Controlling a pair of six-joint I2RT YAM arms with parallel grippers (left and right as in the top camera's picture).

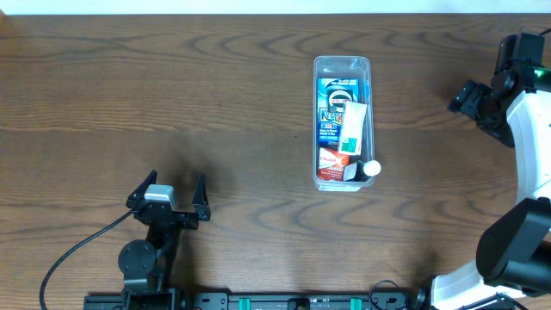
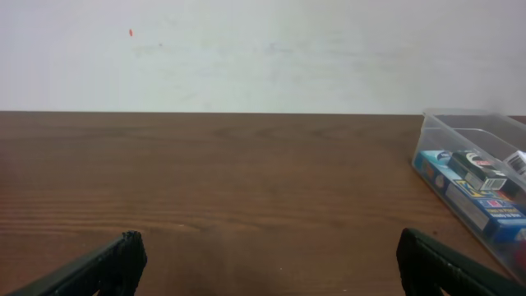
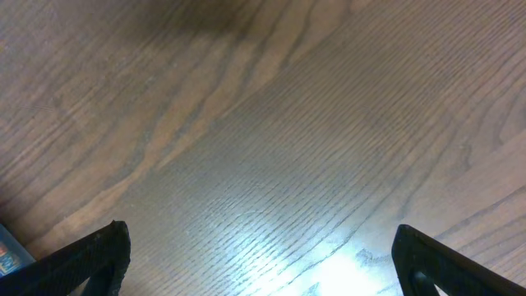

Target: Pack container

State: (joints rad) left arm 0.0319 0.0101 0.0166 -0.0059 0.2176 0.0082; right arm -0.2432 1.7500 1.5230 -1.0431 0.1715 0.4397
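Looking down on a dark wood-grain table (image 1: 215, 86). Finding the container (image 1: 342, 65) lying right of centre, nearer the far edge than the near one, with its long axis running from far edge toward near edge, well apart from both arms. Seeing inside it a blue packet (image 1: 334, 102) filling the far half, a white-and-green box (image 1: 354, 129) lying slantwise over the middle and a red packet (image 1: 330, 164) at the near end. Also noticing a small white round-topped item (image 1: 371, 169) poking out at the container's near right corner, and not managing to tell what it is.

Spotting the left gripper (image 1: 176, 181) close to the near edge, left of centre, pointing toward the far edge, jaws spread wide and released, grasping nothing. Checking the left wrist view: left gripper (image 2: 271, 255) showing both dark fingertips (image 2: 123, 259) far apart with only bare wood between them, and the container (image 2: 448, 136) sitting off to the right.

Spotting the right gripper (image 1: 480, 86) by the right edge, toward the far right corner, clear of the container. Checking the right wrist view: right gripper (image 3: 263, 255) likewise released, fingertips (image 3: 103, 255) standing wide apart over plain wood grain, holding nothing.
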